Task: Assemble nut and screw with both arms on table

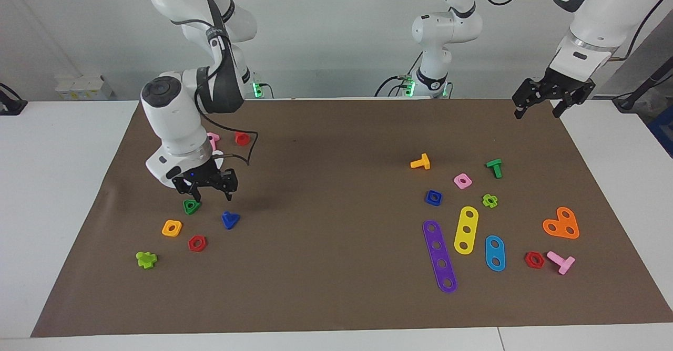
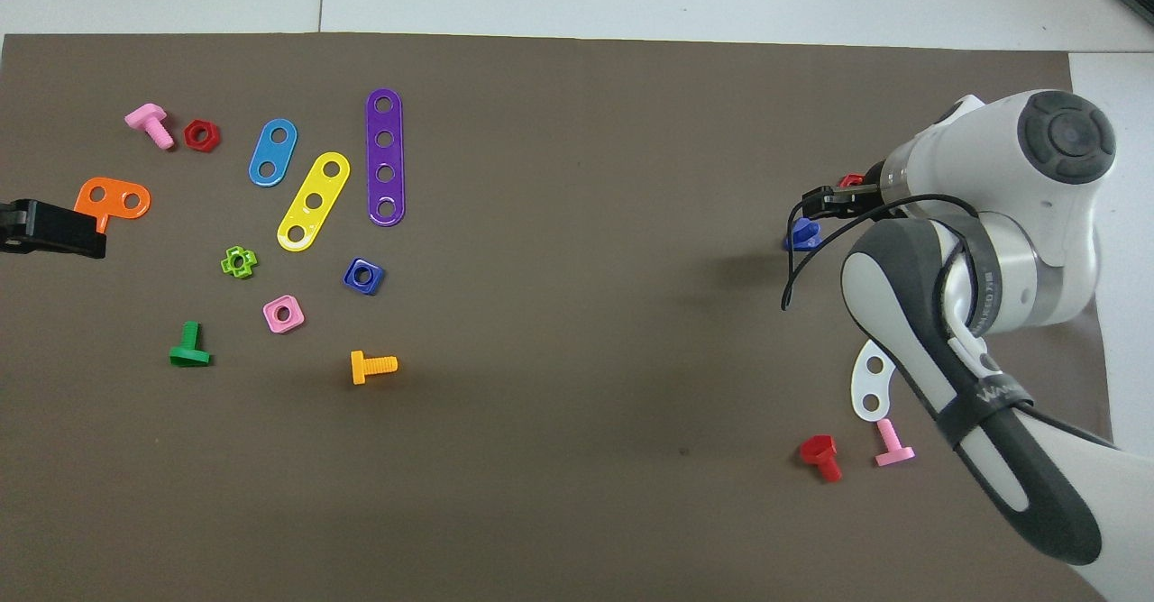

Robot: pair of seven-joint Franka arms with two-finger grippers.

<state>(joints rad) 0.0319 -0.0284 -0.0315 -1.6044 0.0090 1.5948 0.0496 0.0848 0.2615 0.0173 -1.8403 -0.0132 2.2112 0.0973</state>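
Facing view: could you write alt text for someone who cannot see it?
The right gripper, fingers open, hangs low over the brown mat, just above a small dark-blue plastic bolt with a triangular head and a green triangular nut. The left gripper waits raised over the mat's corner, with a dark-blue square nut among coloured toy parts.

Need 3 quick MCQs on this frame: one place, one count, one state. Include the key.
1. The nut lies:
A. on the mat toward the left arm's end, beside the pink nut
B. in a claw
C. on bare white tabletop

2. Holes in the purple strip:
A. two
B. three
C. four

3. The right claw, up by the screw, is:
A. shut on it
B. open and empty
C. lying flat on the mat

Key:
1 A, it sits on brown mat next to the pink one.
2 C, four holes show in a row.
3 B, its fingers stand apart and the screw rests on the mat.
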